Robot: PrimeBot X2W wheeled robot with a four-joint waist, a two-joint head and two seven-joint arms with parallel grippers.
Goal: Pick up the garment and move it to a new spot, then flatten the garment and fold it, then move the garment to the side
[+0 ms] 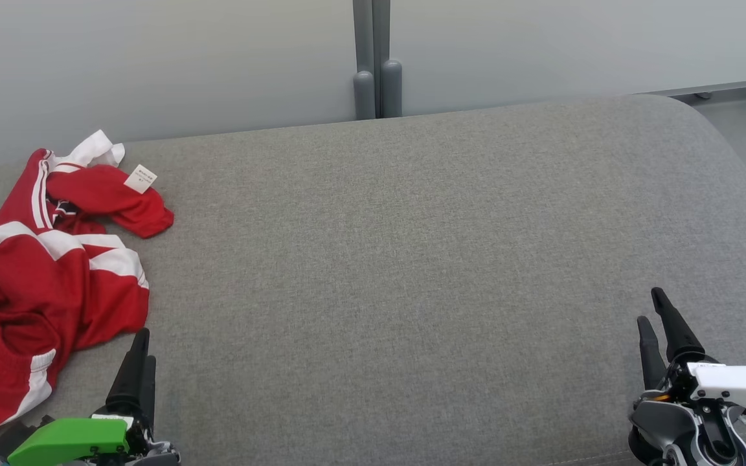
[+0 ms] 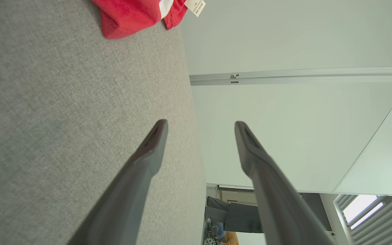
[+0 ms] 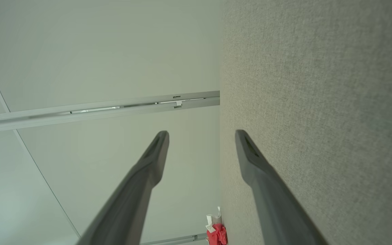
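The garment [image 1: 49,278] is red with white stripes and a white tag. It lies crumpled at the far left of the grey fabric surface [image 1: 412,272]. My left gripper [image 1: 145,346] stands open just off the garment's lower right edge, nothing between its fingers. In the left wrist view the open left gripper [image 2: 201,123] points past the garment [image 2: 131,17], which lies off to the side at the top left of the view. My right gripper [image 1: 649,305] stands open at the lower right, far from the cloth. In the right wrist view the right gripper [image 3: 201,132] is open and the garment [image 3: 218,234] is small and distant.
Pale wall panels rise behind the surface, with a grey post [image 1: 373,65] at the back centre. The surface's rounded right corner [image 1: 703,123] drops to the floor. Bare grey fabric stretches between the two grippers.
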